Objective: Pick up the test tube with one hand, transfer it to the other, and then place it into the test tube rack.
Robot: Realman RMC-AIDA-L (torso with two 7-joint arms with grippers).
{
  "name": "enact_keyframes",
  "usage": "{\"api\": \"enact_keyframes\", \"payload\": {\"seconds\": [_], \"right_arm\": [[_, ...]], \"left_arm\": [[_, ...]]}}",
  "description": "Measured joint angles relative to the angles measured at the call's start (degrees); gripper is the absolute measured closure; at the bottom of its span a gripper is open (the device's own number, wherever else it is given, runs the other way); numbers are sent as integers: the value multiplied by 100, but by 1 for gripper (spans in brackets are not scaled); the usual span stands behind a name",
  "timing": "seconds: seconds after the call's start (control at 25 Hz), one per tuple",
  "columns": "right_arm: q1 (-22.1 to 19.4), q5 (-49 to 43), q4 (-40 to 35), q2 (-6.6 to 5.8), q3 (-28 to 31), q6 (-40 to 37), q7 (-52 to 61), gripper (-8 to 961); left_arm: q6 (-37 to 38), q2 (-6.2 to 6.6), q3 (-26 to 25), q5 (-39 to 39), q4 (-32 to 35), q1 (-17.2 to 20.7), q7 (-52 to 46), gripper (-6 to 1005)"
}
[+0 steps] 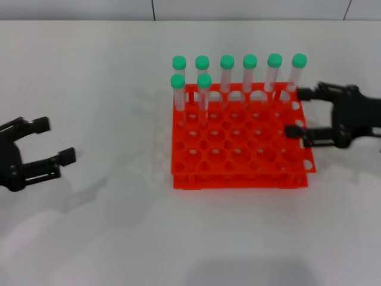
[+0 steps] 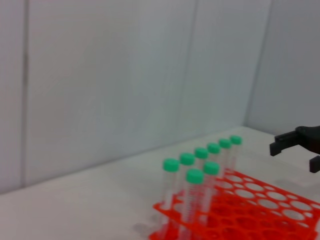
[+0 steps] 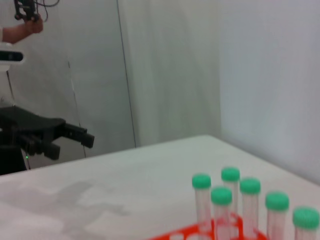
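The orange-red test tube rack (image 1: 238, 156) sits mid-table. Several green-capped test tubes (image 1: 227, 74) stand upright in it, six along the back row and two (image 1: 204, 89) in the second row at the left. Every test tube I see is in the rack; neither gripper holds one. My right gripper (image 1: 297, 112) is open at the rack's right edge, beside the back-right tube (image 1: 296, 71). Far to the left, my left gripper (image 1: 55, 140) hangs open and empty over the bare table. The left wrist view shows the rack (image 2: 260, 210) and the right gripper (image 2: 295, 156).
White tabletop (image 1: 107, 89) all around the rack, with a pale wall behind it. In the right wrist view the left gripper (image 3: 70, 145) shows far off beyond the tubes (image 3: 230, 192), and a person's hand (image 3: 22, 27) is at the back.
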Motion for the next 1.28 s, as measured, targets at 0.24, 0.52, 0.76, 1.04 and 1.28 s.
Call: {"api": "enact_keyframes", "payload": {"seconds": [0.24, 0.52, 0.76, 1.04, 1.28], "right_arm": [[-33, -529, 523, -67, 560, -536, -418, 80], [-39, -638, 675, -77, 590, -706, -623, 80], [-13, -705, 703, -77, 583, -713, -626, 80], [14, -783, 728, -75, 567, -681, -629, 80], [17, -789, 728, -75, 561, -674, -628, 80]], "left_arm": [[269, 260, 0, 369, -602, -623, -24, 124], [424, 426, 6, 787, -932, -1182, -61, 124], [493, 445, 10, 1226, -1001, -1582, -147, 124], [494, 446, 51, 1297, -1011, -1770, -206, 124], [494, 461, 53, 1366, -1006, -1825, -256, 124]]}}
